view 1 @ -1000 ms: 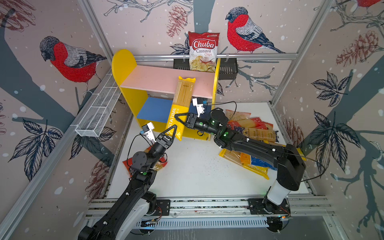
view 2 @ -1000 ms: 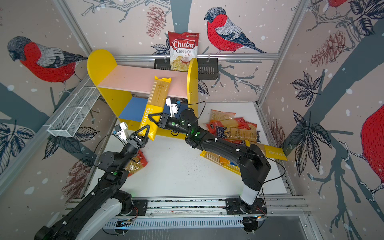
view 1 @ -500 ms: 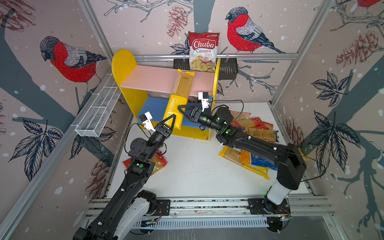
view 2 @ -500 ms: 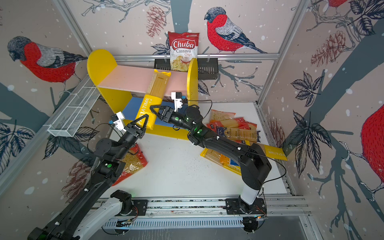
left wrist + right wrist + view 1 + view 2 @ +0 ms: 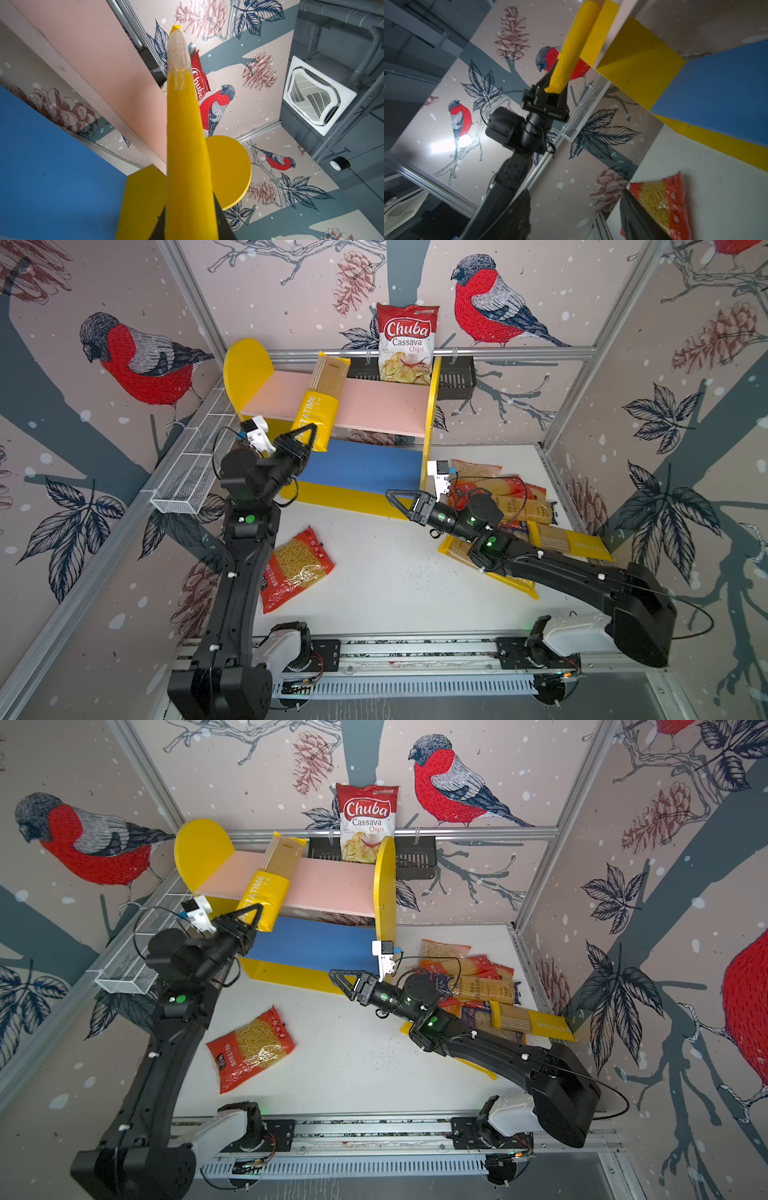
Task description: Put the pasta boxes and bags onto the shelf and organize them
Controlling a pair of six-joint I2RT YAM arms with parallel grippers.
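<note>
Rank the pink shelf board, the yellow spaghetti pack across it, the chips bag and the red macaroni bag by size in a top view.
1. pink shelf board
2. chips bag
3. Tied: red macaroni bag and yellow spaghetti pack; the pack is longer, narrower and nearer the camera.

Left gripper (image 5: 309,434) clamped on lower end of yellow PASTATIME pack (image 5: 322,400), pack slanting over pink upper board (image 5: 382,406) of shelf (image 5: 430,414), right gripper (image 5: 394,498) jaws spread, empty, just before shelf base, red macaroni bag (image 5: 297,566) flat on white table (image 5: 386,572), heap of pasta packs (image 5: 515,502) at right.
</note>
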